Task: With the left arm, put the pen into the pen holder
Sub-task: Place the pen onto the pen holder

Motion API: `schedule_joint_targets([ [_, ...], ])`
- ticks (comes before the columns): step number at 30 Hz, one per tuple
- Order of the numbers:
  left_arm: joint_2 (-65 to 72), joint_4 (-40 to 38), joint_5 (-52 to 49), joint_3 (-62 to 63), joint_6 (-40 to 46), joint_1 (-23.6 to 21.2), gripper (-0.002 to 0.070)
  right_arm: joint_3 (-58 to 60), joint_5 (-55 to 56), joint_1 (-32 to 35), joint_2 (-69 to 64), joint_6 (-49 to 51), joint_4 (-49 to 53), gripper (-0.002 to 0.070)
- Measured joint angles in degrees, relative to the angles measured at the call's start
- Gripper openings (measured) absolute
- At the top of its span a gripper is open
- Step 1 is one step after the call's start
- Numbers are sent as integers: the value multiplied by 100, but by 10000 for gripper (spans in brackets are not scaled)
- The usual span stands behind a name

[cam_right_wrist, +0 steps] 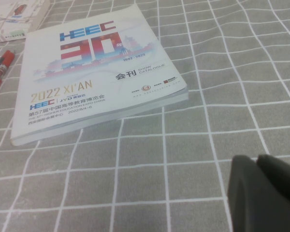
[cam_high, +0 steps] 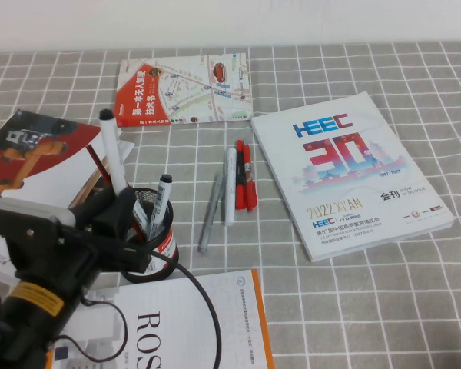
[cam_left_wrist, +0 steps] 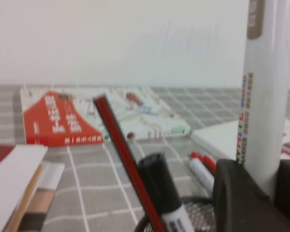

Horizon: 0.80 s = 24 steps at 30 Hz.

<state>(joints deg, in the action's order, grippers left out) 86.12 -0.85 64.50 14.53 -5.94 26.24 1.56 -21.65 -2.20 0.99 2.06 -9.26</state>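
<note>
The pen (cam_high: 112,157), a thick white-barrelled marker with a black cap uppermost, stands nearly upright with its lower part clenched in the left gripper (cam_high: 117,206), directly over the near-left side of the pen holder (cam_high: 160,244); the left wrist view shows the white barrel (cam_left_wrist: 263,96) rising between the two dark fingers (cam_left_wrist: 237,193). Whether the marker's lower end has already entered the mesh cup cannot be told, since the gripper hides it. Step in hand, as judged: the carry is finished and the drop into the holder is pending; the next move calls for a short descent or a plain release with the barrel kept upright, so that its tip falls inside the rim. The holder already contains a black-capped marker (cam_high: 160,201) leaning to the right and a slim red pencil (cam_left_wrist: 125,159); the pencil and a second black-capped marker stand on the left side, where the held pen is. Just right of the holder lie a grey pen (cam_high: 209,214), a white pen (cam_high: 230,186) and red pens (cam_high: 246,175); a white catalogue (cam_high: 352,181) lies beyond them, a red-and-white booklet (cam_high: 183,91) at the far side, and papers (cam_high: 200,323) touch the holder's near side. The right gripper (cam_right_wrist: 263,193) hovers low over bare checked cloth (cam_right_wrist: 208,72) near the catalogue, well clear of the work; its jaws are shut.
</note>
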Motion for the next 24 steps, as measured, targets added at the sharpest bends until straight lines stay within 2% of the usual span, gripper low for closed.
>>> schedule_joint_targets([
  [24,772,-204,203,25,-9,0,113,0,0,0,0,0,0,-15],
])
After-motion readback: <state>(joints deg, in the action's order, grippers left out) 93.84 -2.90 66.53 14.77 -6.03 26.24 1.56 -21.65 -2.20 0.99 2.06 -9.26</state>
